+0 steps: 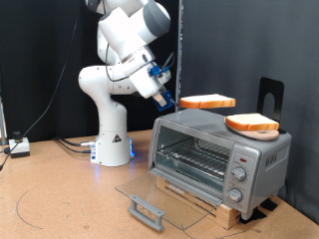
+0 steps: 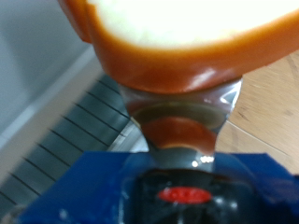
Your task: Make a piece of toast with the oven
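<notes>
Piece of toast (image 1: 207, 102) in tool (image 1: 171, 103) above oven (image 1: 214, 149); second slice (image 1: 251, 123) on oven top

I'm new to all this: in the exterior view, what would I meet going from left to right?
Small box on the table → robot base → end effector holding a slice of toast → second slice on the oven.

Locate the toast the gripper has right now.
In the exterior view the piece of toast is held by the gripper in the air above the oven, toward its left end; a second slice lies on the oven's top at the right.
</notes>
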